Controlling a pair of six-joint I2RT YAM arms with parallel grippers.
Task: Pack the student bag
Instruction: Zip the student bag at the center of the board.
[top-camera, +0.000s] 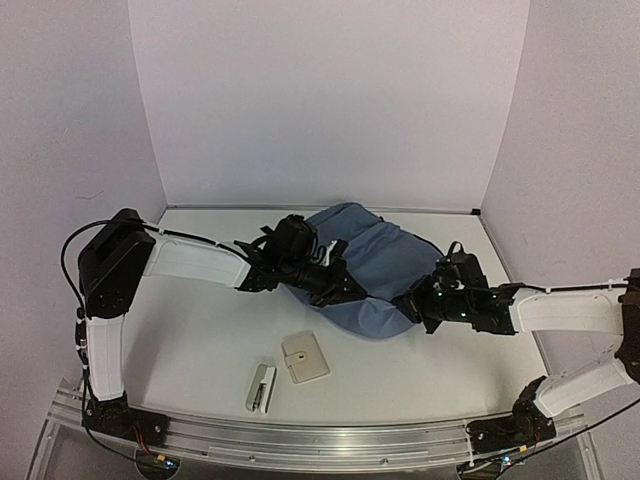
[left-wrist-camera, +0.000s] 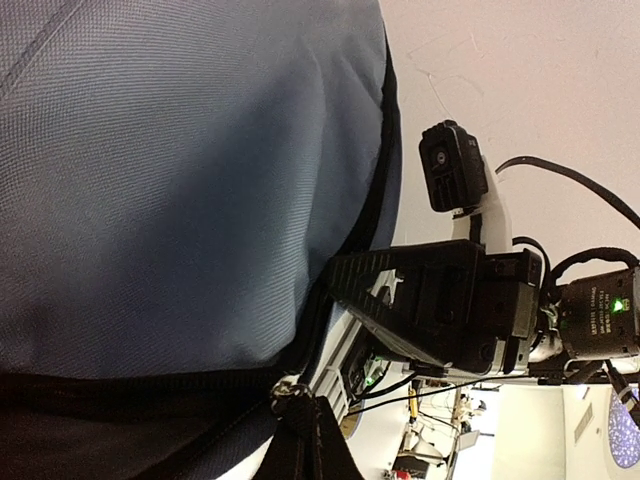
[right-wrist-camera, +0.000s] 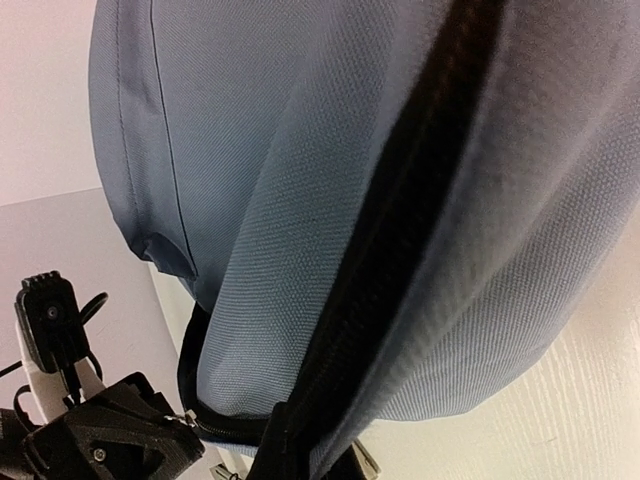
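Two grippers on the bag, one at each side

Bag: slate-blue fabric with black zip trim, lying toward the back middle of the table, fabric bulging upward

Left gripper: at the bag's left near edge, jaws clenched. Its wrist view shows the fingers pinched onto the zip's metal pull at the rim of the fabric

Right gripper: at the bag's right near edge, jaws closed. In its own view the trim runs straight down into the fingertips, so it is grasping the bag by the trim

Grippers face each other across the bag's near edge, close but apart

On the table in front of the bag, well apart from both grippers:
- flat beige square item
- small white-grey item, stapler-like, just beside the square on its near left

Neither touches the bag
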